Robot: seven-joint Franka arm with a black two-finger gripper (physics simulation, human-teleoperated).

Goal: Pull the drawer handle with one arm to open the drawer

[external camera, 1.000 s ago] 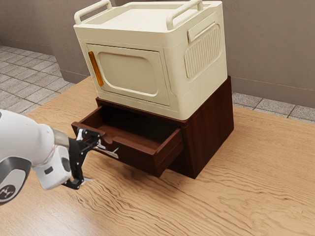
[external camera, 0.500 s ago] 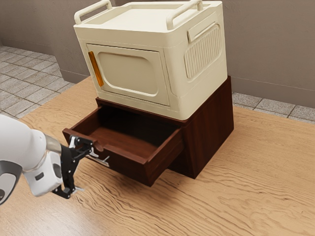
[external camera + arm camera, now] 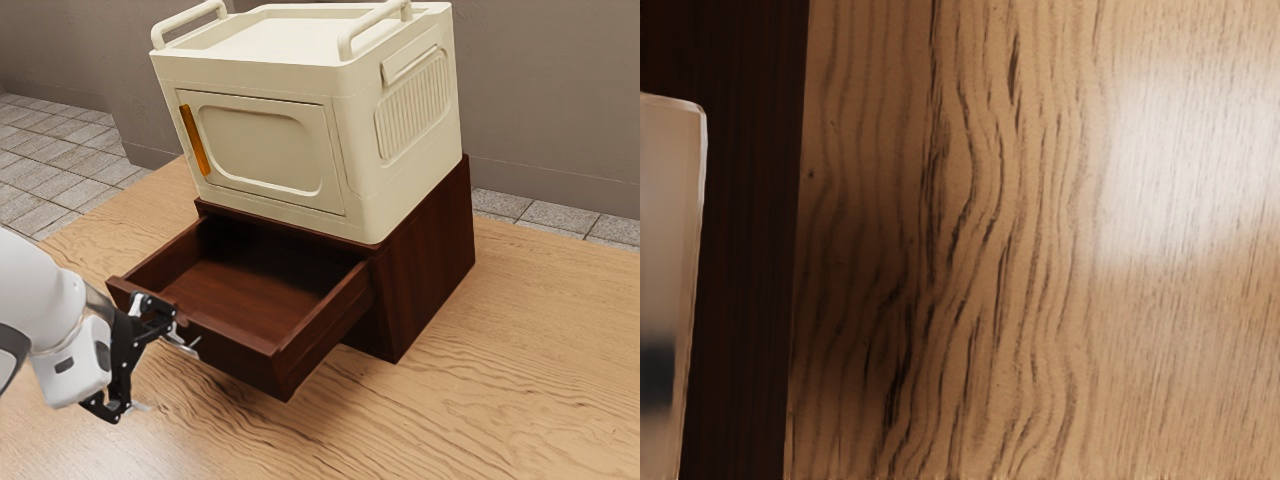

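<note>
The gripper [image 3: 164, 368] stands open at the front of the dark brown drawer [image 3: 225, 352], its fingers wide apart. One finger is up against the drawer front beside the silver handle [image 3: 184, 346]; the other is lower and away from it, over the table. Contact with the handle is partly hidden. The drawer sticks well out of its brown cabinet [image 3: 425, 265], and its inside shows. In the wrist view, a pale smooth piece, apparently the handle [image 3: 665, 220], lies beside the dark drawer front [image 3: 748, 250].
A cream box [image 3: 400, 180] with top rails and an orange-handled door [image 3: 262, 150] stands on the cabinet. The wooden table [image 3: 480, 390] extends around the cabinet and under the drawer. Grey walls and floor tiles lie behind.
The drawer has slid farther out of the cabinet, toward the exterior view's lower left. My gripper has moved back with it, fingers still apart.
</note>
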